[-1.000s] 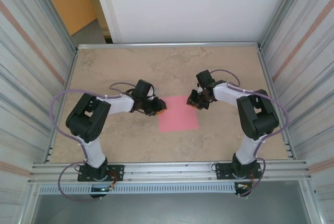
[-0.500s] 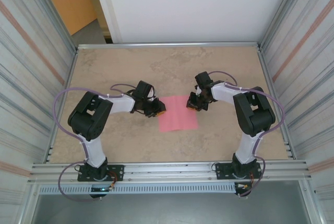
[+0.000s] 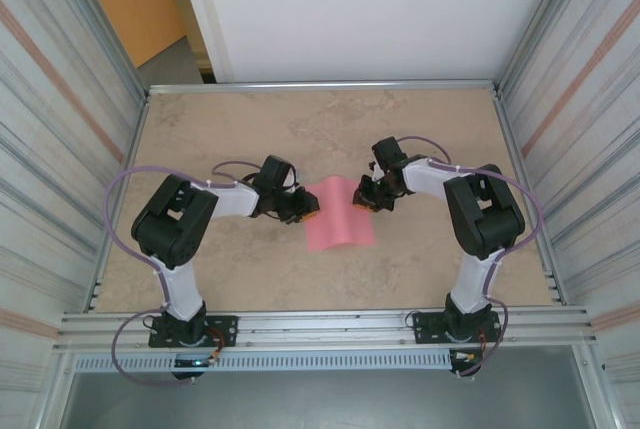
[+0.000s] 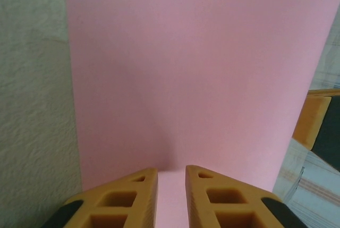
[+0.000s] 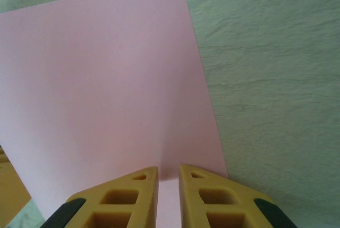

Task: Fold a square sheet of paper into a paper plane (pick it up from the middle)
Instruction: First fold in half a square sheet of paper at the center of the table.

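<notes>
Left gripper point(image 4: 171, 170): jaws nearly closed, a narrow slit, pressing on the sheet near its mid-edge at bottom centre of its wrist view. Right gripper point(image 5: 168, 169): same thin gap, pressing near the opposite mid-edge. Top view: sheet mid-frame between both, bowed up off the table point(image 3: 420, 129). Judgement: inward pushes from both sides likely set up the centre crease along that hump

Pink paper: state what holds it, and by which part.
Neither pincer grips the square sheet of paper: the left pincer presses it down near its left edge, the right pincer near its right edge.
</notes>
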### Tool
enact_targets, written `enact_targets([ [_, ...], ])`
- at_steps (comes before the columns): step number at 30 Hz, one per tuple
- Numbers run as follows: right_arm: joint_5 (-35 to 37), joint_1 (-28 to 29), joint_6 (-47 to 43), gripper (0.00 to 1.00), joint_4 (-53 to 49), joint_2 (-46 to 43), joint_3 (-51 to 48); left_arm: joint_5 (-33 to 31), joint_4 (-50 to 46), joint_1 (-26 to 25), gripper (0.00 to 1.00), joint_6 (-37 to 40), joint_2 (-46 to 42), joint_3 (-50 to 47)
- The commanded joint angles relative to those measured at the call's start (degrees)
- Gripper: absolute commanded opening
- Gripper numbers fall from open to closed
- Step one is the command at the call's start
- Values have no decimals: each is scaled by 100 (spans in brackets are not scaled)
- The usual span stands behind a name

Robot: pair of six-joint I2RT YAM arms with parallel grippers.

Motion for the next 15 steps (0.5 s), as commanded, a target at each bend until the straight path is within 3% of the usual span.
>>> enact_targets([
  [1,-144,138,171,19,18,269,10,-68,-45,5,23,-97,181,-128],
  [10,-390,323,370,19,247,485,195,101,405,21,28,-324,148,-211],
  [15,-409,291,379,19,281,439,181,248,844,56,37,-375,16,-380],
])
